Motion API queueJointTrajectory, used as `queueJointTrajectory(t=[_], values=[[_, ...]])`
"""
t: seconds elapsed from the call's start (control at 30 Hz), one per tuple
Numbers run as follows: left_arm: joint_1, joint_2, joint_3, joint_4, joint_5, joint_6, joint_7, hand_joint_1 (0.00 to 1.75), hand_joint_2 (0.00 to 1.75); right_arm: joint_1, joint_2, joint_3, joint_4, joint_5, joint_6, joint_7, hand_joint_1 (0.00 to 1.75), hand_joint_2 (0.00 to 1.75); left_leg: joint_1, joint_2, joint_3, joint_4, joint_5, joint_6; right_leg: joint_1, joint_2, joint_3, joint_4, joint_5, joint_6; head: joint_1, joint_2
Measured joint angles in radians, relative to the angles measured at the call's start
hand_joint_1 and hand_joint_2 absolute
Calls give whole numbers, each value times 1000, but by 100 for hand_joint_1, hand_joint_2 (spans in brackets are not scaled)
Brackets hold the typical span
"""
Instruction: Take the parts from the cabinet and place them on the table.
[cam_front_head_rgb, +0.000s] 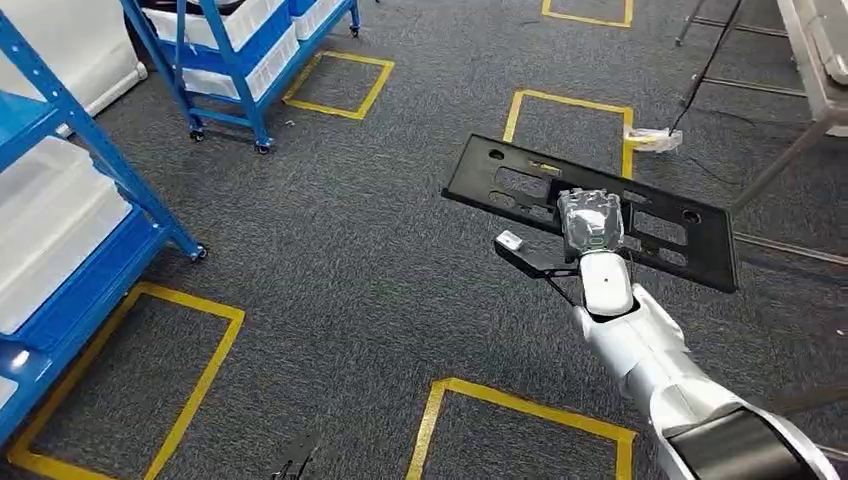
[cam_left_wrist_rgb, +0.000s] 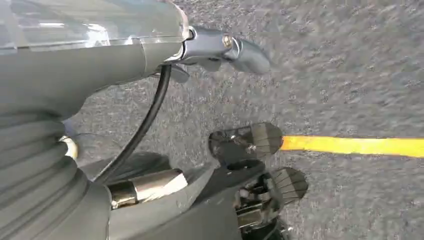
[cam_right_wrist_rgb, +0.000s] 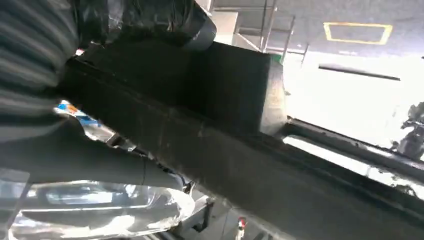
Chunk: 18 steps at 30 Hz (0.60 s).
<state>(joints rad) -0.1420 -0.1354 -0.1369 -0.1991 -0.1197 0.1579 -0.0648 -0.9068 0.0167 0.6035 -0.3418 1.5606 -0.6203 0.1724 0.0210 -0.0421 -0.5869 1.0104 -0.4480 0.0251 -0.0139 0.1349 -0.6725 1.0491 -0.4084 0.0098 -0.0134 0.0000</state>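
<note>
In the head view my right hand (cam_front_head_rgb: 592, 222) grips a long flat black panel (cam_front_head_rgb: 510, 185) with several cutouts and holds it level above the grey carpet, out ahead of me and a little to the right. In the right wrist view the panel (cam_right_wrist_rgb: 235, 150) is a dark slab running across the picture, with my right hand (cam_right_wrist_rgb: 65, 150) wrapped around it; one grey digit lies under it and dark fingers (cam_right_wrist_rgb: 150, 20) lie over it. The left wrist view looks down at the carpet, where my left hand (cam_left_wrist_rgb: 220, 47) hangs with nothing in it.
A blue cabinet frame with white bins (cam_front_head_rgb: 60, 210) stands at the left. A second blue wheeled rack (cam_front_head_rgb: 240, 60) is farther back. Yellow tape squares (cam_front_head_rgb: 520, 405) mark the carpet. Grey table legs (cam_front_head_rgb: 790, 150) and a stand show at the far right.
</note>
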Motion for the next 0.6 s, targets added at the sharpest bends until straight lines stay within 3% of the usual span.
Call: queueJointTrajectory(t=[0.03, 0.07, 0.13, 0.17, 0.2, 0.23, 0.3, 0.33, 0.37, 0.47, 0.5, 0.53, 0.57, 0.6], values=[[-5, -3, 0, 0, -9, -1, 0, 0, 175, -5, 0, -4, 0, 0, -2, -2, 175, 175, -5, 11, 4, -7, 3, 6, 9, -65, -10, 22, -19, 3, 2, 0], [-11, -4, 0, 0, -17, -2, 0, 0, 175, -11, 1, -7, 0, 0, -5, -5, 175, 175, -8, 24, 3, -7, 4, 11, 8, -104, -41, 84, -60, 7, 5, 0], [-17, -5, 0, 0, -19, 0, 1, 0, 175, -17, 3, -8, 0, 1, -5, -8, 175, 175, -11, 49, 2, -6, 3, 11, 2, -125, -110, 235, -129, 14, 5, 0], [-19, -5, 0, 0, -19, 1, -1, 0, 175, -16, 3, -8, 0, 1, -5, -9, 175, 175, -11, 64, 2, -6, 2, 11, -2, -127, -136, 293, -143, 18, 6, 0], [-22, -5, 0, 0, -19, 2, -3, 0, 175, -16, 3, -8, 0, 1, -5, -9, 175, 175, -10, 75, 3, -5, 0, 10, -5, -129, -135, 293, -131, 22, 6, 0], [-25, -5, 1, 0, -19, 2, -4, 0, 175, -18, 3, -8, 0, 1, -5, -9, 175, 175, -10, 88, 3, -5, -1, 7, -9, -133, -109, 246, -99, 24, 6, 0], [-32, -5, 2, 0, -19, 2, -5, 0, 175, -25, 3, -9, 0, 0, -6, -9, 175, 175, -10, 110, 6, 2, -8, 0, -11, -162, -12, 72, -21, 26, 6, 0], [-36, -4, 3, 0, -20, 2, -3, 0, 175, -30, 4, -10, 0, 0, -6, -9, 175, 175, -14, 119, 6, 6, -14, -7, -6, -212, 20, 0, -22, 27, 6, 0], [-39, -3, 6, 0, -22, 0, 0, 0, 175, -35, 7, -11, -1, 0, -7, -9, 175, 175, -21, 128, 2, 12, -18, -14, 4, -202, 24, -3, -19, 13, 5, 0], [-37, -3, 7, 0, -30, -3, 6, 0, 175, -39, 7, -20, 0, 0, -8, -8, 175, 175, -18, 155, 12, 8, -22, -27, 11, -168, 17, 0, -21, -3, 1, 0], [-37, -3, 7, 0, -30, -3, 8, 0, 175, -43, 7, -24, 0, 0, -8, -8, 175, 175, -14, 153, 11, 12, -29, -36, 5, -157, 21, -7, -16, -12, 1, 0], [-38, -2, 7, 0, -31, -3, 8, 0, 175, -49, 7, -27, 0, 0, -9, -8, 175, 175, -9, 105, 4, 31, -47, -39, 3, -147, 22, -8, -15, -16, 1, 0], [-38, -2, 7, 0, -32, -3, 8, 0, 175, -57, 9, -29, 0, 0, -9, -6, 175, 175, -8, 73, -19, 81, -79, -39, 2, -139, 21, -8, -14, -23, 0, 0], [-34, -2, 8, 0, -34, -1, 16, 0, 175, -61, 13, -30, 0, 1, -9, -5, 175, 175, -7, 59, -58, 164, -119, -38, 2, -127, 22, -8, -15, -30, -1, 0]])
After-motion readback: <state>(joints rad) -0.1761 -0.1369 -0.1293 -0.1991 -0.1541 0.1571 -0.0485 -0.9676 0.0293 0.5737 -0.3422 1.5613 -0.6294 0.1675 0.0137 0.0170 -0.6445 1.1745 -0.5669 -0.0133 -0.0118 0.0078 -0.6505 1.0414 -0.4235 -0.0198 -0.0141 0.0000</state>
